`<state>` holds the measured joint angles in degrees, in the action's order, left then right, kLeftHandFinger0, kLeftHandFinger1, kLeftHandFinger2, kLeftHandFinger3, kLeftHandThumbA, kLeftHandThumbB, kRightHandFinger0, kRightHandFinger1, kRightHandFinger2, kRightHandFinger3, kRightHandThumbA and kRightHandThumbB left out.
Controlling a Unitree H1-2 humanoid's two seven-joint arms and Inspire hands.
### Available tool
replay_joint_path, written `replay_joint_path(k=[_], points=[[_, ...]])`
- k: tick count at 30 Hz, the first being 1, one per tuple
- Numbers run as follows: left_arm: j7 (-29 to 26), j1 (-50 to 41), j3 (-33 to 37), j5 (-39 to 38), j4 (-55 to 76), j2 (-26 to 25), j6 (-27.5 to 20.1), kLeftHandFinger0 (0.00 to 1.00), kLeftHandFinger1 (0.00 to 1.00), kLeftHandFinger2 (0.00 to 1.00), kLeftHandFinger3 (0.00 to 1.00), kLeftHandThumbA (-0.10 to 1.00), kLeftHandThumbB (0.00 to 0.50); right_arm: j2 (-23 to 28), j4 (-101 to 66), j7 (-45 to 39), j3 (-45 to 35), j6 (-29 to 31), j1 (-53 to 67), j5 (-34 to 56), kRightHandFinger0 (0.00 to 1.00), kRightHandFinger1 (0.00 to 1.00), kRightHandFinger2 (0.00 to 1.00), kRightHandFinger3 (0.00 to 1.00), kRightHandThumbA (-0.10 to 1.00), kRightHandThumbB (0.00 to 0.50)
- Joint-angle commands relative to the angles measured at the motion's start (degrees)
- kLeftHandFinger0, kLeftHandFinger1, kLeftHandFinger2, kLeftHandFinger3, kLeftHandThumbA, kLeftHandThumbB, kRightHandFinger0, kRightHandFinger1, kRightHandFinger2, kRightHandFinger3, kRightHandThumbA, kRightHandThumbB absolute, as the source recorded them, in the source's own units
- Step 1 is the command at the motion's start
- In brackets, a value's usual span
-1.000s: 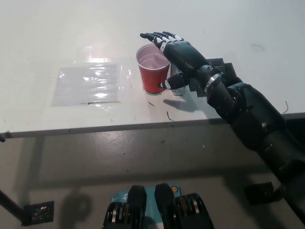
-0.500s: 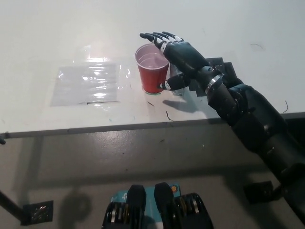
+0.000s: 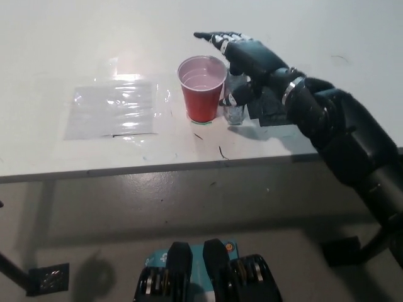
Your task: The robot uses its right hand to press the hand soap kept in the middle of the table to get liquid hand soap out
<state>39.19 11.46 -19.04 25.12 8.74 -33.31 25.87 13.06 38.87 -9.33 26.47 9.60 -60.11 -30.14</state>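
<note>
I see black right hand [image 3: 252, 60] flat, fingers spread, holding nothing, around small clear soap bottle [image 3: 234, 110] beside red plastic cup [image 3: 201, 88], near white table [image 3: 75, 56] front edge.

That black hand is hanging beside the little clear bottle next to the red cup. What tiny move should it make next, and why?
Probably a short move further up. The right hand hovers open, fingers stretched flat, beside the clear soap bottle, which stands upright just beside the red cup. The palm seems to sit beside the bottle, though the pump itself is hidden, so rising over it first looks like the way to squeeze soap out.
</note>
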Motion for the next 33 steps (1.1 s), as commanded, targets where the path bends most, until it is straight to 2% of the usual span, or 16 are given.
replay_joint_path(k=[1, 5, 7, 9, 10, 12, 14, 17, 20, 23, 25, 27, 29, 33], points=[[0.93, -0.32, -0.61, 0.04, 2.27, -1.13, 1.06, 1.0, 1.0, 1.0, 0.88, 0.3, 0.0, 1.28, -2.79, -3.02, -1.52, -1.44, -5.74, 0.02, 1.0, 1.0, 1.0, 1.0, 1.0, 0.387], [0.92, -0.77, -1.14, 0.37, 2.22, -0.43, 1.06, 1.0, 1.0, 1.0, 0.84, 0.3, 0.0, 1.31, -3.06, -3.46, -1.55, -1.83, -7.59, -0.29, 1.0, 1.0, 1.0, 1.0, 1.0, 0.403], [0.75, -1.22, -1.2, -0.16, 2.11, -0.38, 1.06, 1.0, 1.0, 1.0, 0.82, 0.31, 0.0, 1.17, -3.1, -3.4, -1.74, -1.78, -8.53, -0.25, 1.0, 1.0, 1.0, 1.0, 1.0, 0.394], [0.57, -1.45, -1.05, -0.36, 2.14, -0.28, 1.06, 1.0, 1.0, 0.96, 0.79, 0.31, 0.0, 1.2, -3.37, -3.3, -1.85, -1.63, -9.04, -0.25, 1.0, 1.0, 1.0, 1.0, 1.0, 0.38], [0.67, -1.47, -0.89, -0.16, 1.96, -0.4, 1.06, 1.0, 1.0, 1.0, 0.82, 0.32, 0.0, 1.17, -3.53, -3.41, -2.19, -1.49, -9.64, 0.14, 1.0, 1.0, 1.0, 1.0, 1.0, 0.366], [0.73, -1.59, -0.72, -0.55, 1.98, -0.57, 1.06, 1.0, 1.0, 1.0, 0.85, 0.32, 0.0, 1.07, -3.57, -3.26, -2.62, -1.34, -10.34, 0.37, 1.0, 1.0, 1.0, 1.0, 1.0, 0.364], [1.04, -1.7, -1.52, -0.72, 2.06, 0.07, 1.06, 1.0, 1.0, 1.0, 0.84, 0.31, 0.0, 1.02, -3.91, -3.59, -2.83, -1.74, -10.7, 0.4, 1.0, 1.0, 1.0, 1.0, 1.0, 0.39], [1.06, -1.81, -1.11, -0.62, 1.98, -0.32, 1.06, 1.0, 1.0, 1.0, 0.84, 0.31, 0.0, 1.37, -5.22, -4.25, -3.42, -2.26, -10.53, 0.48, 1.0, 1.0, 1.0, 1.0, 1.0, 0.391], [0.76, -2.3, -1.27, -0.2, 2.09, -0.04, 1.06, 1.0, 1.0, 1.0, 0.84, 0.32, 0.0, 1.87, -5.06, -4.04, -3.28, -1.2, -10.74, -0.23, 1.0, 1.0, 1.0, 1.0, 1.0, 0.351], [0.57, -2.51, -1.62, -0.45, 2.07, 0.17, 1.06, 1.0, 1.0, 1.0, 0.84, 0.32, 0.0, 3.24, -6.34, -4.9, -3.83, -1.48, -10.58, 0.06, 1.0, 1.0, 1.0, 1.0, 1.0, 0.333], [0.35, -2.71, -1.26, -0.6, 2.07, -0.18, 1.06, 1.0, 1.0, 1.0, 0.85, 0.33, 0.0, 3.76, -6.88, -5.77, -4.81, -2.36, -10.31, 1.19, 1.0, 1.0, 1.0, 1.0, 1.0, 0.358], [0.17, -2.96, -1.27, -0.62, 2.27, -0.19, 1.06, 1.0, 1.0, 1.0, 0.84, 0.34, 0.0, 4.84, -9.2, -6.82, -5.38, -3.17, -9.5, 1.22, 1.0, 1.0, 1.0, 1.0, 1.0, 0.355], [0.15, -3.1, -1.48, -0.63, 2.5, -0.04, 1.06, 1.0, 1.0, 1.0, 0.84, 0.34, 0.0, 5.75, -10.81, -7.49, -5.92, -3.64, -8.77, 1.3, 1.0, 1.0, 1.0, 1.0, 1.0, 0.379], [0.16, -3.41, -1.78, -0.67, 2.49, 0.0, 1.06, 1.0, 1.0, 1.0, 0.89, 0.35, 0.0, 7.26, -14.39, -8.52, -7.09, -5.72, -7.22, 1.18, 1.0, 1.0, 1.0, 1.0, 1.0, 0.4]])
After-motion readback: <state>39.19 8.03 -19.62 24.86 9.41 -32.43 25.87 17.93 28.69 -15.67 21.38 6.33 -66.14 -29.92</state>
